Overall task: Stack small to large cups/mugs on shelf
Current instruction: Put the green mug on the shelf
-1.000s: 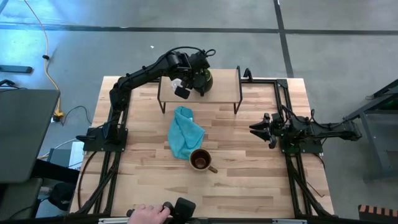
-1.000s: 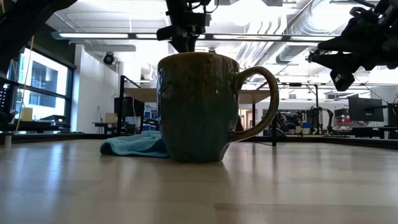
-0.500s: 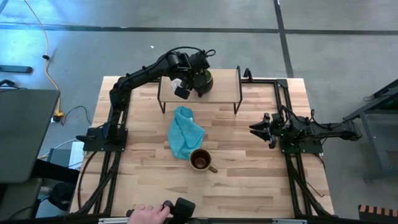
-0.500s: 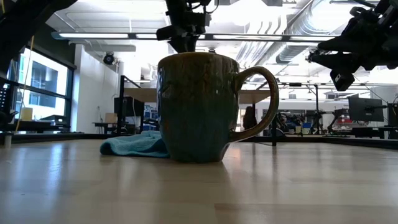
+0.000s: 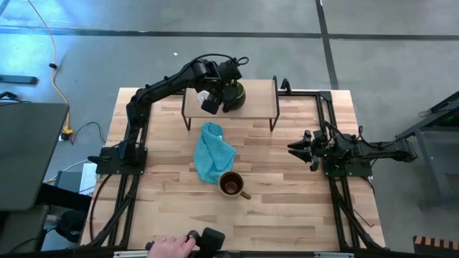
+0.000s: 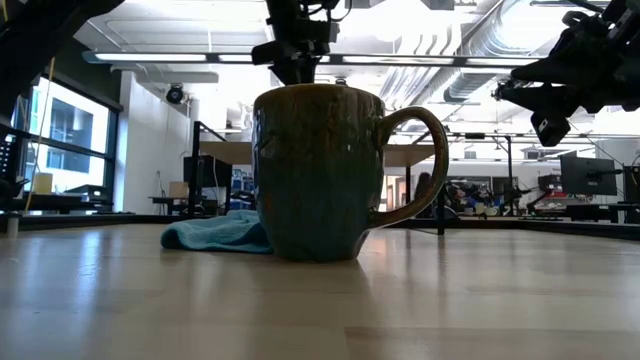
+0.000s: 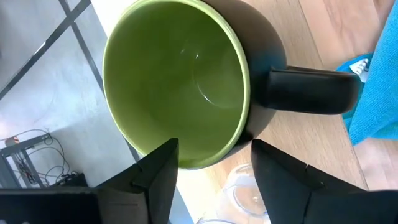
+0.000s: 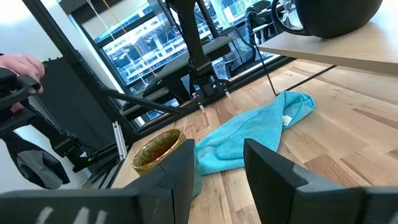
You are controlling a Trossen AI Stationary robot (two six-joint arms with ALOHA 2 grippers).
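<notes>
The dark mug with the green inside [image 7: 177, 81] stands upright on the light-wood shelf [image 5: 262, 89] at the table's far side, its handle [image 7: 308, 90] toward the blue cloth. A tiny clear glass cup [image 7: 245, 193] stands on the shelf beside it. My left gripper [image 7: 214, 165] is open over the mug's rim next to the handle, pointing steeply down. The olive-tan mug [image 5: 231, 184] stands on the table nearer the front. My right gripper [image 8: 221, 168] waits open at the table's right side. My left gripper stands open at the dark mug's rim [image 7: 205, 158] by the handle, coming from above. One finger [image 7: 158, 174] shows over the green mouth and the other [image 7: 283, 177] outside the wall. Whether either touches the mug I cannot tell.
A teal-blue cloth [image 5: 214, 152] lies crumpled on the table between the shelf and the olive-tan mug. A person's hand [image 5: 172, 247] rests at the table's near edge. Black frame rails run along both sides of the table.
</notes>
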